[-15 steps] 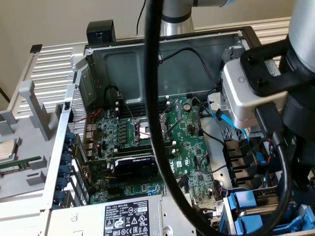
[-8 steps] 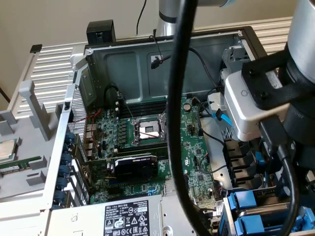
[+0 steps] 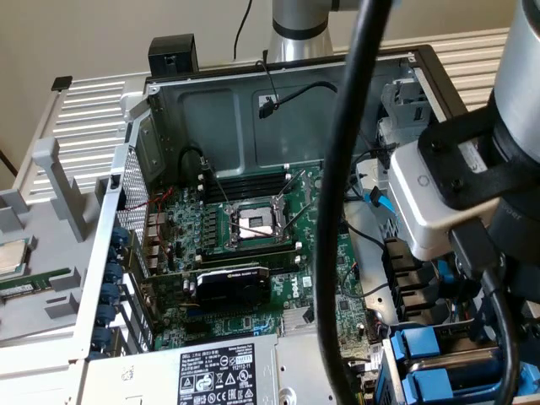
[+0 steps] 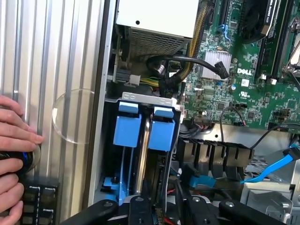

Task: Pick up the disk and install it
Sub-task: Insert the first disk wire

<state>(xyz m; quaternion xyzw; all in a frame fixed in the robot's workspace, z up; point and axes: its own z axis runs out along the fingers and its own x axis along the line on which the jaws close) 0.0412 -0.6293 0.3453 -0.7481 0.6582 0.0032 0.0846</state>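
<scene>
1. The claw (image 4: 168, 208) hangs right at the drive bay (image 4: 140, 97); I cannot tell whether it grips anything.
2. The disk (image 4: 162, 133) stands in the bay beside another blue carrier (image 4: 127, 126). Pushed crooked, it could jam against it.
3. The blue cable (image 4: 276, 166) beside the bay could snag.
4. A person's hand (image 4: 14, 154) rests outside the bay and risks a knock.

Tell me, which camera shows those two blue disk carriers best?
The wrist view: it looks closely at both blue disk carriers, standing side by side in their bay inside the computer case. The exterior view catches them in its lower right corner, partly cut off by the picture's edge.
</scene>
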